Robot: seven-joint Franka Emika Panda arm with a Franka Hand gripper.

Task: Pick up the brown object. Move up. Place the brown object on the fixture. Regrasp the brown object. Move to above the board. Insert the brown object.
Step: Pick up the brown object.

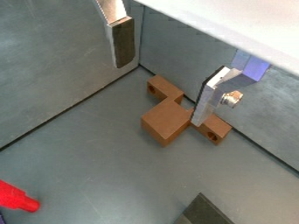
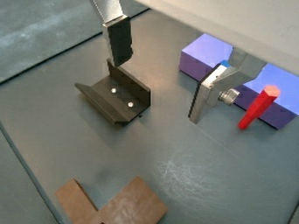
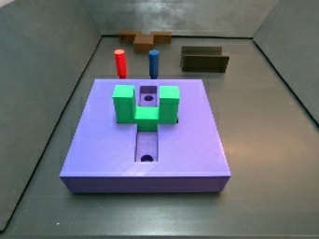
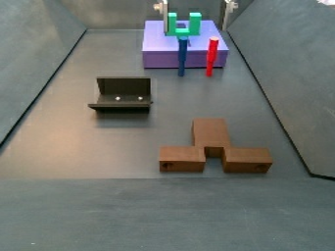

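Observation:
The brown object (image 4: 210, 149) is a T-shaped brown block lying flat on the grey floor, with a small round hole in each of its two arms. It also shows at the far end of a side view (image 3: 152, 40). My gripper (image 1: 162, 92) hangs open well above the floor, over the brown object and not touching it; nothing is between its fingers (image 1: 122, 44). The dark fixture (image 2: 114, 98) stands on the floor apart from the brown object (image 2: 111, 206). The purple board (image 3: 144, 131) carries a green U-shaped block (image 3: 145, 103). In one side view the gripper's fingertips show at the top edge.
A red peg (image 3: 119, 63) and a blue peg (image 3: 153, 63) stand upright beside the board, between it and the brown object. Grey walls close in the floor on all sides (image 1: 70, 52). The fixture (image 4: 121, 95) sits near one side wall.

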